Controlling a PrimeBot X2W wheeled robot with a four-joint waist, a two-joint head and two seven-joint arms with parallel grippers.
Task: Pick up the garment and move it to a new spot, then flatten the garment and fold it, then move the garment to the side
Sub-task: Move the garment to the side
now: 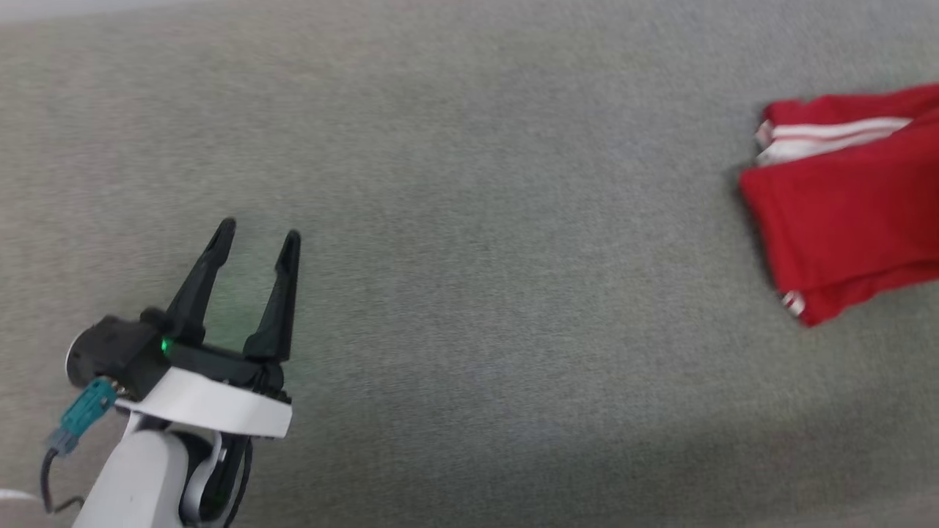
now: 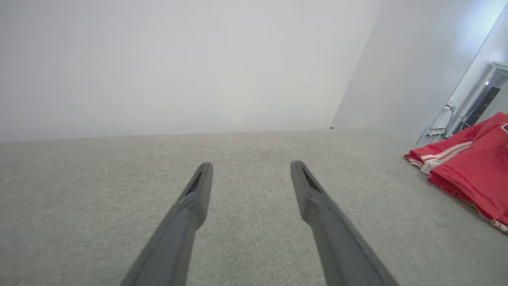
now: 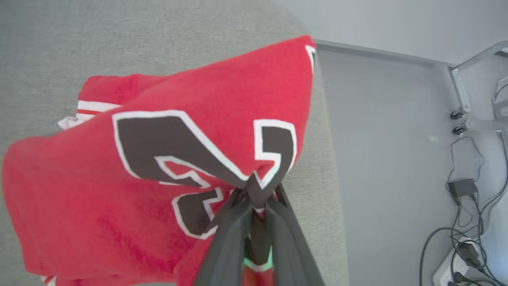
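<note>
The garment (image 1: 851,213), a red shirt with white striped trim, lies folded at the right edge of the head view on a grey fabric surface (image 1: 469,257). In the right wrist view the garment (image 3: 166,159) shows its black "23" outlined in white, and my right gripper (image 3: 254,194) is shut on a pinch of its cloth, drawing it up into a peak. My left gripper (image 1: 260,235) hovers open at the lower left of the head view, far from the shirt. The left wrist view has my left gripper (image 2: 250,167) open over bare fabric, the garment (image 2: 468,171) off to the right.
The grey surface's right edge (image 3: 329,159) drops to a pale floor (image 3: 389,159). Cables and plugs (image 3: 464,222) lie on that floor beside a metal frame (image 3: 460,87). A white wall (image 2: 178,67) rises behind the surface.
</note>
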